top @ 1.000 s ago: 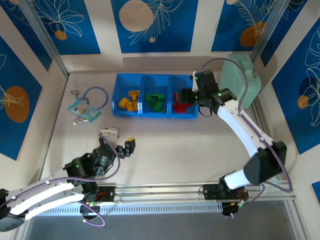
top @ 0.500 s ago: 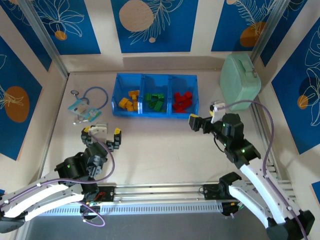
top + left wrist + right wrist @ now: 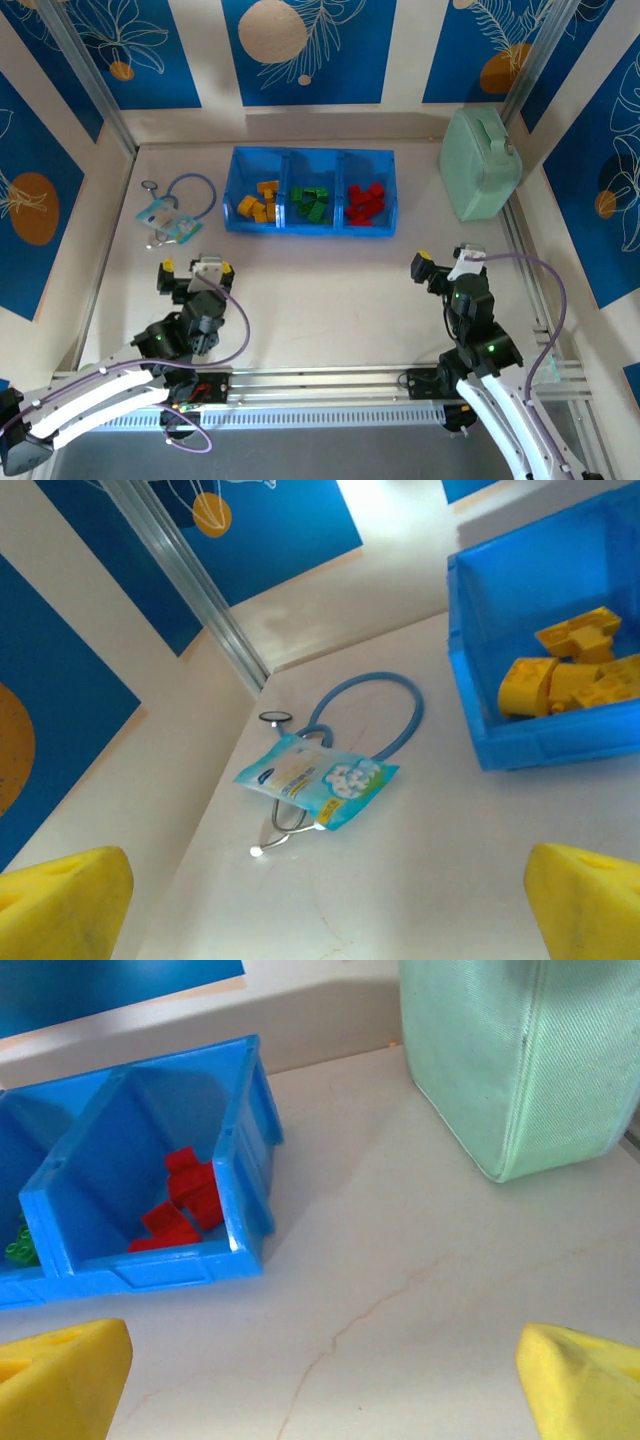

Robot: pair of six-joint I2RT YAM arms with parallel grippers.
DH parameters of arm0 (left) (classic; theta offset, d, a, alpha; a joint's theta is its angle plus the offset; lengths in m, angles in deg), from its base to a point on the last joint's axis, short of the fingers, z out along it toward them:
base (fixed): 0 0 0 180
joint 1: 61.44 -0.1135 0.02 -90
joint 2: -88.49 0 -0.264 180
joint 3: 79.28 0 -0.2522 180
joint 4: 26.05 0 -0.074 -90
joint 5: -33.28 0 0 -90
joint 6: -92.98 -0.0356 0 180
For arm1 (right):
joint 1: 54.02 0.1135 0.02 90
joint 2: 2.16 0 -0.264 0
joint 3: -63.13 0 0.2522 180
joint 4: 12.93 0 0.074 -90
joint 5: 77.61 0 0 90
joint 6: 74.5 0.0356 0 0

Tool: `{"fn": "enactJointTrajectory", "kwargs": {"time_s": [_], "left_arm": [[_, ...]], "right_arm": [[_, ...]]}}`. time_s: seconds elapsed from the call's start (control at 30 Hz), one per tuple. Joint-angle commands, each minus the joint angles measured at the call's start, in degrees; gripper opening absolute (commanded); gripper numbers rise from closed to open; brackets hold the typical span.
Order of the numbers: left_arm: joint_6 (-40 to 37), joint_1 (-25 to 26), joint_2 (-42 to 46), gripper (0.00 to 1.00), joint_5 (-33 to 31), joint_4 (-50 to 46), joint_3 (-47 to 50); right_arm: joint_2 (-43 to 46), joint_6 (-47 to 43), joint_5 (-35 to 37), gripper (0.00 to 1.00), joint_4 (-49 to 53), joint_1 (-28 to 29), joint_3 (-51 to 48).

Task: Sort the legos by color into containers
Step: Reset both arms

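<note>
The blue tray sat on the table ahead of both claws, forward and to the right of the left claw and forward and to the left of the right claw, well apart from each. Its three oblong compartments ran side by side, and each held one colour. The compartment nearest the left claw held the yellow and orange legos. The middle one held the green legos, and the one nearest the right claw held the red legos.

The legos were small, glossy studded blocks, each far smaller than its compartment. In the left wrist view the yellow ones lay tumbled together, some tipped on their sides, close to the tray's near wall. In the right wrist view the red ones were bunched low toward the near wall, and a few green studs showed past the divider at the left edge.

Both claws stood released near the arm bases, fingers spread wide. Only the table surface showed between the left claw's yellow pads and between the right claw's.

A pale green box stood forward and to the right of the right claw, apart from the tray. Ahead of the left claw, left of the tray, a stethoscope lay with a small packet resting on its tubing.
</note>
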Motion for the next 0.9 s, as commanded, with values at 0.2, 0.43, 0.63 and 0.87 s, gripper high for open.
{"fn": "enactJointTrajectory", "kwargs": {"time_s": [0.2, 0.43, 0.63, 0.87], "left_arm": [[-2.71, -7.63, -4.04, 1.0, 2.07, 12.82, 5.42], [0.18, -11.52, -8.5, 1.0, 1.89, 18.76, 8.83], [1.77, -14.99, -8.68, 1.0, 2.71, 18.01, 8.58], [1.61, -19.28, -9.44, 1.0, 4.37, 22.06, 9.31]], "right_arm": [[1.1, -1.63, 3.96, 0.99, -2.68, -0.11, -2.71], [0.8, -4.31, 6.03, 0.99, -9.57, -0.03, -10.47], [0.56, -5.11, 9.09, 0.99, -15.92, -1.25, -12.81], [-3.24, -4.53, 5.0, 0.99, -28.26, -8.72, -17.14]]}}
